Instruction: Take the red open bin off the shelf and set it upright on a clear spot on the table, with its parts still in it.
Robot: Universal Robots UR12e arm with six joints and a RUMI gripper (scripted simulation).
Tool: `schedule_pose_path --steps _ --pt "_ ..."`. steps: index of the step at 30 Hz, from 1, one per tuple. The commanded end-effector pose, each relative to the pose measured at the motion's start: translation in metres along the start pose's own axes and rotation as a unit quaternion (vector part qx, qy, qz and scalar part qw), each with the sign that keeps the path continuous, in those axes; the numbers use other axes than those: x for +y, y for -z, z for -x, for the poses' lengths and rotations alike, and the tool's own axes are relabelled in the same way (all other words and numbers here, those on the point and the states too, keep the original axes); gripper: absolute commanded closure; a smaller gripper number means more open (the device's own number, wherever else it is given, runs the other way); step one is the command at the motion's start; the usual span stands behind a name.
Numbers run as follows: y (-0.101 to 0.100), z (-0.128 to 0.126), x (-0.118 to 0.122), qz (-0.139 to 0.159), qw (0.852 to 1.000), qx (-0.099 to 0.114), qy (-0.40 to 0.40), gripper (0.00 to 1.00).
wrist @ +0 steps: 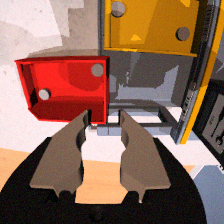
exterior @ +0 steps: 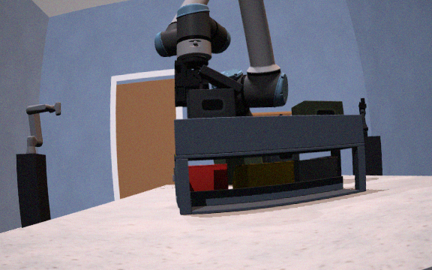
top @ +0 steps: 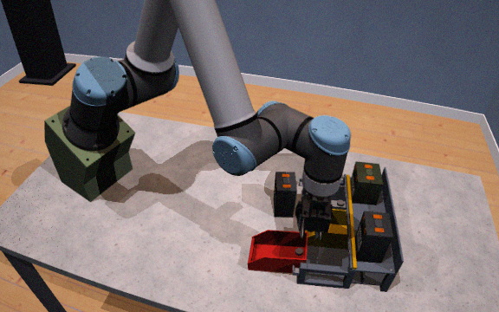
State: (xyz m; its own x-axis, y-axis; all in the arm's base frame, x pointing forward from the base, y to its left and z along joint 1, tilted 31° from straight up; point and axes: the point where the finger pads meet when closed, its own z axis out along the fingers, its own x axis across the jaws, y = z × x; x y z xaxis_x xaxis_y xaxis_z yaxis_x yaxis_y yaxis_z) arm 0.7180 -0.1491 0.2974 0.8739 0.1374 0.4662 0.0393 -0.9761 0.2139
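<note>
The red open bin (top: pixel 275 250) (exterior: pixel 202 177) (wrist: pixel 67 82) is upright in front of the shelf (top: pixel 394 217) (exterior: pixel 268 135) (wrist: pixel 145 75), its near end at the shelf's front edge. I cannot tell whether they touch. Two round grey parts show inside it in the wrist view, one (wrist: pixel 44 94) towards its far left end and one (wrist: pixel 97 70) near the shelf-side wall. My gripper (wrist: pixel 104 110) (top: pixel 312 235) points down by the bin's shelf-side corner, with its fingers a little apart and nothing between them. Its fingertips are hidden in the exterior view.
A yellow bin (top: pixel 340 217) (exterior: pixel 265 174) (wrist: pixel 150 30) with round parts stands on the lower shelf. A dark box (top: pixel 375 238) and a green box (top: pixel 366 186) stand on the upper shelf behind a yellow rail (top: pixel 350 217). Another dark box (top: pixel 285 197) stands left of the gripper.
</note>
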Motion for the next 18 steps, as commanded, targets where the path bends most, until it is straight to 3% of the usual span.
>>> schedule_pose_path --steps 1,18 --pt "0.0002 -0.0007 0.0002 0.0 1.0 0.001 0.0 0.8" --pt "-0.0097 -0.0004 0.0002 0.0 1.0 0.001 0.0 0.8"
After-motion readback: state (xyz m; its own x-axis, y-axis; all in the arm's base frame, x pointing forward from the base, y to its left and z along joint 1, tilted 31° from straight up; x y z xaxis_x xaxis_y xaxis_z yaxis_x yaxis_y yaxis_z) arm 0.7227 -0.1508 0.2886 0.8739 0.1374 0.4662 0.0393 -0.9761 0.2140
